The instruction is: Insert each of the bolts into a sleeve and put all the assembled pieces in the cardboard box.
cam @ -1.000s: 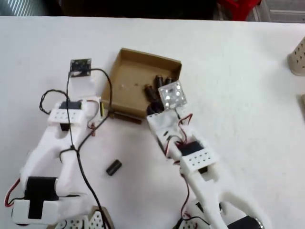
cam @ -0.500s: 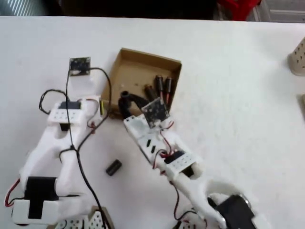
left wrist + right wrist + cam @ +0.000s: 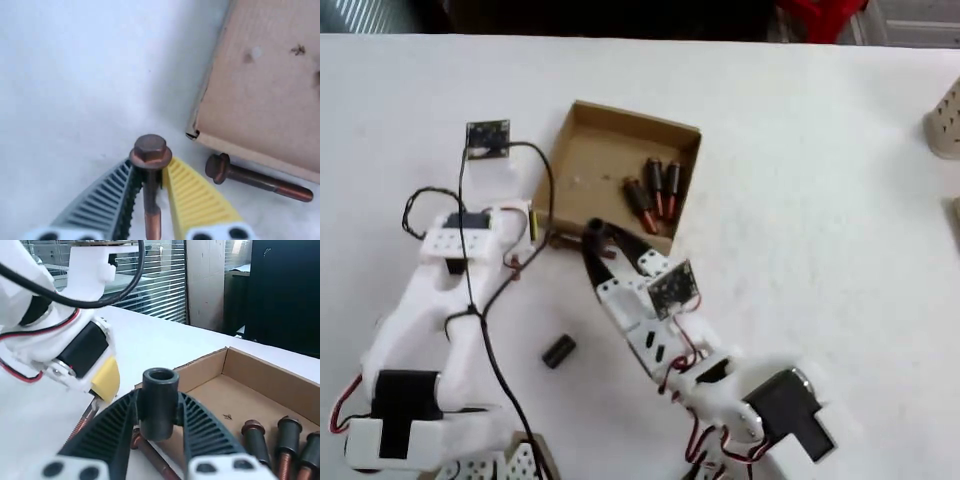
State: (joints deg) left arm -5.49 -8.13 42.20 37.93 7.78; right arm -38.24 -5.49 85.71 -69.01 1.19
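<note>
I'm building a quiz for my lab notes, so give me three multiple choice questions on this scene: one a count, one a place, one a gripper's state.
1. How many assembled pieces lie in the cardboard box? A one; B three; C five.
2. Where does the loose sleeve lie? A in the cardboard box; B on the table between the arms; C on an arm.
3. What state is the right gripper in? A open, empty; B shut on a bolt; C shut on a black sleeve.
Answers: 1 B, three lie side by side. 2 B, it rests on bare table. 3 C, the sleeve sits clamped in it.
</note>
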